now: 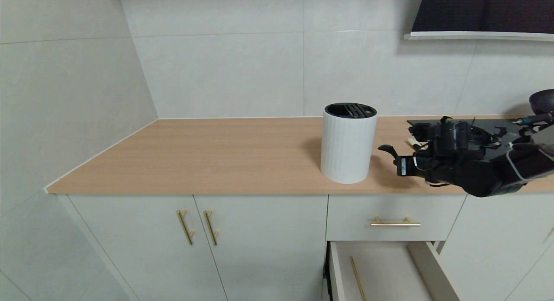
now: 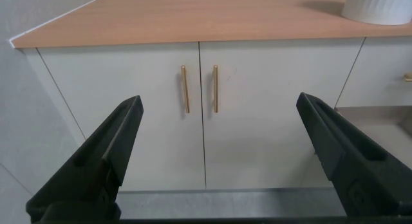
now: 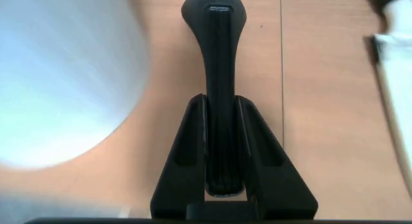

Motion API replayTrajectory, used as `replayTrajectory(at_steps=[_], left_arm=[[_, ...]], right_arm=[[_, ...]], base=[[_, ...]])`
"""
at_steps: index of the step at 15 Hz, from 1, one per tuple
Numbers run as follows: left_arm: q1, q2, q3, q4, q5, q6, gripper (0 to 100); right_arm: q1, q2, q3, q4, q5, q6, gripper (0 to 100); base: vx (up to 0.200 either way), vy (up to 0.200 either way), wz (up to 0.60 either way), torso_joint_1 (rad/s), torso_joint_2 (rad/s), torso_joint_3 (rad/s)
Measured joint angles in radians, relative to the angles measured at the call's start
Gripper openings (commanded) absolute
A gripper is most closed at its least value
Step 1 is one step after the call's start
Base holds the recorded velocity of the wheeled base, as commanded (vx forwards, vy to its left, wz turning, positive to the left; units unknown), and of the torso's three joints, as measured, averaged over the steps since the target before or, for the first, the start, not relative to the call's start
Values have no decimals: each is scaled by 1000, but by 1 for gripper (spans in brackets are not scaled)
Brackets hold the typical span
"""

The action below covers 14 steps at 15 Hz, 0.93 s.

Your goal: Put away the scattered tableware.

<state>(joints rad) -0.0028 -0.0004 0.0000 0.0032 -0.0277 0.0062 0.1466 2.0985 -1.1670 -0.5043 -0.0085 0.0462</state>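
Note:
A white ribbed utensil holder with a black slotted top stands on the wooden counter. Just to its right, my right gripper hovers low over the counter, shut on a black spoon whose bowl points toward the holder. A white object with a black end lies on the counter beside it, cut off by the frame. My left gripper is open and empty, down in front of the cabinet doors.
A black cooktop with a dark pan occupies the counter's right end. Below the counter, the lower drawer stands pulled out with a thin golden stick inside. The counter's left half is bare; tiled walls close off the back and left.

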Motion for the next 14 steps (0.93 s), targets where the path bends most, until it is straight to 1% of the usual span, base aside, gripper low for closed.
replayTrajectory(at_steps=[2,7,8,10,14], left_arm=[[0,0,0,0,0,0,100],[0,0,0,0,0,0,100],[-1,0,0,0,0,0,100],[0,0,0,0,0,0,100],[0,0,0,0,0,0,100]], right_arm=[[12,-118,115,18,0,4,0],[26,-450,404,169,10,31,0],[26,-493,448,179,11,32,0],[26,-553,510,183,7,33,0],[26,-615,555,186,11,29,0]], base=[[0,0,0,0,0,0],[0,0,0,0,0,0],[0,0,0,0,0,0],[0,0,0,0,0,0],[0,0,0,0,0,0]])
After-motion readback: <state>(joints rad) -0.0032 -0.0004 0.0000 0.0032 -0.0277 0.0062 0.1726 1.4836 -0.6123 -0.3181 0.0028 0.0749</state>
